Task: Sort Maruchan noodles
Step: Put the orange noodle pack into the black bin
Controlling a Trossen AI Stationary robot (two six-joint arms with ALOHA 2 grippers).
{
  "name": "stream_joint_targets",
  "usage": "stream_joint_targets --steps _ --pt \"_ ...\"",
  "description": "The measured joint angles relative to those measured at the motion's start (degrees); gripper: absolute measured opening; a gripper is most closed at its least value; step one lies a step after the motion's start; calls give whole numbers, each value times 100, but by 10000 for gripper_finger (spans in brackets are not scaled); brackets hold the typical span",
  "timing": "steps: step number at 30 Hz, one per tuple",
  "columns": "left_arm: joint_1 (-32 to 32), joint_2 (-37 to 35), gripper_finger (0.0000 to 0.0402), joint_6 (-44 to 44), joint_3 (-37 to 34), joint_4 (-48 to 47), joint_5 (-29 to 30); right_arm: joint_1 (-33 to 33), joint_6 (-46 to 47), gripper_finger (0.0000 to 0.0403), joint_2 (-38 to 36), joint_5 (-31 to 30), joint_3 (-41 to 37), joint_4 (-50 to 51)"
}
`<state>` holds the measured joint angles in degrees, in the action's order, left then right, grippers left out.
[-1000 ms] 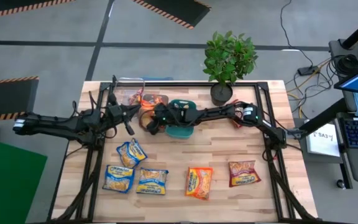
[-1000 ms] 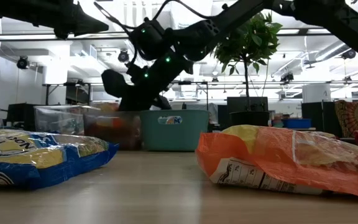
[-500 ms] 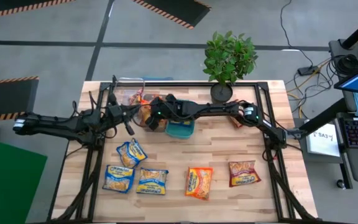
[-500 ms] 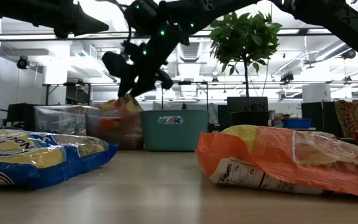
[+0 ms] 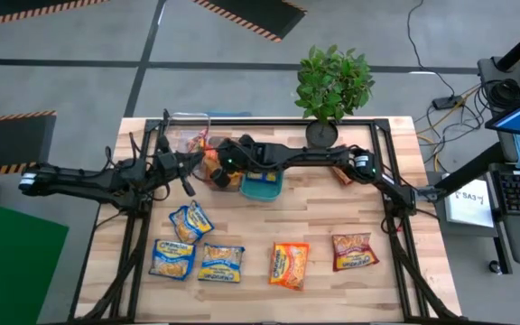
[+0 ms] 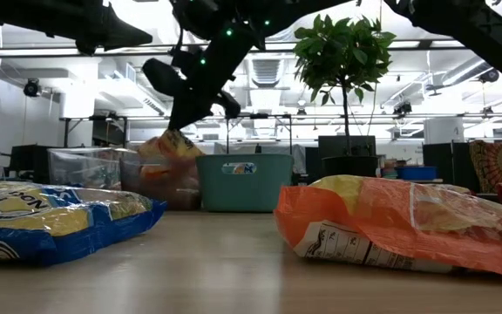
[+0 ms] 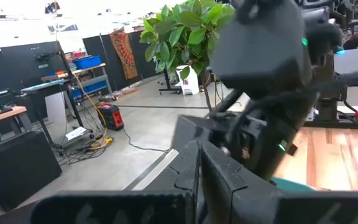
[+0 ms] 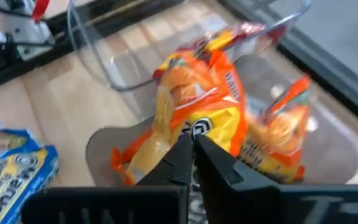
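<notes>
The right claw [image 5: 217, 171] is extended across the counter [image 5: 314, 217] above the grey bin [image 8: 328, 165] — fingers closed on an orange noodle packet. Another orange noodle packet [image 8: 197, 118] is lodged in that bin. The left claw [image 5: 188, 185] — closed — is parked beside it.

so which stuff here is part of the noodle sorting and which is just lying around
Part of the job:
- three blue packets on the table
- orange packet
- red packet
- orange packets in the grey bin
- grey bin, teal bin, clear bin
- right gripper, jaws shut, above the grey bin

Just there:
- potted plant
- left gripper, shut, waiting beside the bins
</notes>
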<state>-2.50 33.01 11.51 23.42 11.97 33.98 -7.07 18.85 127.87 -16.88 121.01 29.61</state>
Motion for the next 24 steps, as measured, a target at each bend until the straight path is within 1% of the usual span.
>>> stream_joint_targets --steps 3,9,13,16,19,24 --pt "0 2 0 2 0 0 0 14 64 9 78 26 -28 203" --pt "-1 0 0 2 1 -4 2 4 110 9 158 18 -202 137" --pt "0 0 0 2 2 -2 2 6 103 9 158 -206 -247 198" --pt "-1 0 0 2 2 -2 2 6 83 12 157 -261 -247 162" --pt "-2 0 0 2 2 -2 2 6 90 30 157 -263 -247 182" --pt "-1 13 0 2 2 -2 4 6 58 86 148 -263 -236 195"
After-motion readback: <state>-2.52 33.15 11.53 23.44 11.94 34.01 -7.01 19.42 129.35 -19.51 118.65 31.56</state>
